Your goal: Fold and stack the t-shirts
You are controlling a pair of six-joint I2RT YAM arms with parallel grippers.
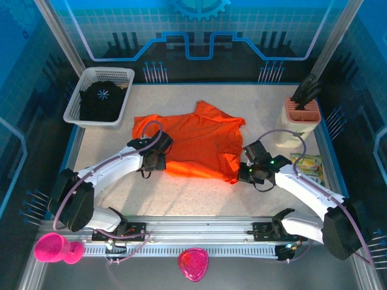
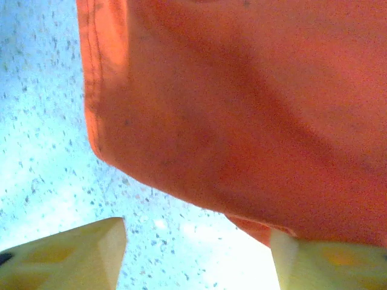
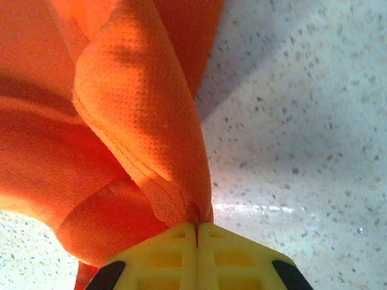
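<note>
Speckled pale counter (image 1: 199,196) lies under both arms, boxed in by blue-lit panels. On it the right claw (image 3: 196,232) is clenched, its yellow fingers pressed flat together on a bunched fold of the plain bright orange t-shirt (image 1: 193,142) of soft, fine-meshed cloth. The pinched fold rises from the fingertips as a thick ridge, with bare counter to its right. From above, this claw sits at the shirt's near right corner. The left claw (image 2: 196,257) is released, its two yellow fingers wide apart with bare counter between them. The hemmed edge of the orange cloth lies just beyond them and seems to brush the right-hand finger, though the glare there makes that hard to tell. From above, this claw sits at the shirt's near left edge. The orange t-shirt is spread mid-counter between the two claws, rumpled at its far side, one sleeve pointing toward the back. Well apart, at the far left corner, stands a white plastic mesh basket (image 1: 77,103), and inside it lies the black t-shirt (image 1: 100,104) with a small pale-blue starburst print. At the far right a pink slotted holder (image 1: 302,112) carries dark utensils, with a yellow-green packet (image 1: 308,164) near it.
</note>
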